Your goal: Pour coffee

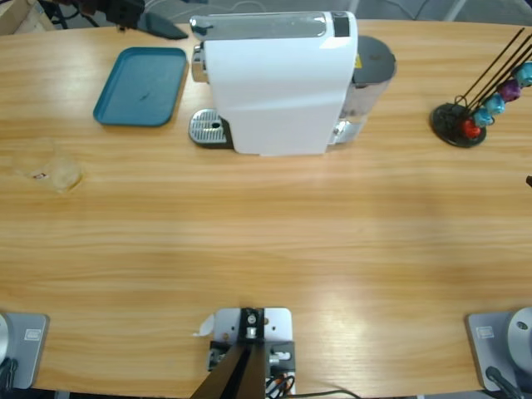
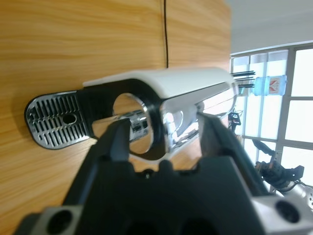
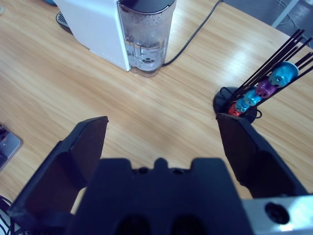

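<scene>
Wooden table (image 1: 266, 241) holds the coffee machine (image 1: 278, 83); no cup stands under it, so you have all pouring left. Both grippers, left (image 2: 164, 139) about half open and right (image 3: 161, 137) wide apart, are empty.

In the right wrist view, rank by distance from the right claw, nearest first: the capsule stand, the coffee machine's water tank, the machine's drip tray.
1. The capsule stand, just beyond the open right claw, to its right in that view.
2. The water tank, farther up, at the white coffee machine's near end.
3. The drip tray, farthest, peeking out at the machine's upper left.
</scene>
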Available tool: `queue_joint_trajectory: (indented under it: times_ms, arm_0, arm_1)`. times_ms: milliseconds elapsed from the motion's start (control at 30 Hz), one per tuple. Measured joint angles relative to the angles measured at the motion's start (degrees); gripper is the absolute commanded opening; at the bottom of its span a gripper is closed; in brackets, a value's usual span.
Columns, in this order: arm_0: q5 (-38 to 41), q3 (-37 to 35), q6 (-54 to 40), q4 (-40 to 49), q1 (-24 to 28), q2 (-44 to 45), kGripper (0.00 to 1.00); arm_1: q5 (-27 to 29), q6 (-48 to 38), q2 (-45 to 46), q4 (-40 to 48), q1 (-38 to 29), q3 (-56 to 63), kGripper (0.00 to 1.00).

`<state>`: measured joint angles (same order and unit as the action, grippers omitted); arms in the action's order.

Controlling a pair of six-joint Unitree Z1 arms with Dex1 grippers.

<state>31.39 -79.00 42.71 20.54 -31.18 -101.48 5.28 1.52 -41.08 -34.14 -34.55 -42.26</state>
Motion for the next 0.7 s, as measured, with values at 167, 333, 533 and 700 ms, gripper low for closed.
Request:
queue_joint_trajectory:
  times_ms: [167, 333, 533, 700]
  arm_0:
    - [0.0, -0.9, 0.1, 0.0, -0.4, 0.0, 0.353]
    - [0.1, -0.9, 0.7, 0.0, -0.8, 0.0, 0.238]
    - [0.1, -0.8, 0.9, 0.0, -0.9, 0.0, 0.000]
    - [0.1, 0.3, 1.1, 0.0, -0.9, 0.1, 0.000]
  arm_1:
    - [0.0, 0.0, 0.0, 0.0, 0.0, 0.0, 1.000]
    - [0.0, 0.0, 0.0, 0.0, 0.0, 0.0, 1.000]
    - [0.0, 0.0, 0.0, 0.0, 0.0, 0.0, 1.000]
    - [0.1, -0.2, 0.0, 0.0, 0.0, 0.0, 1.000]
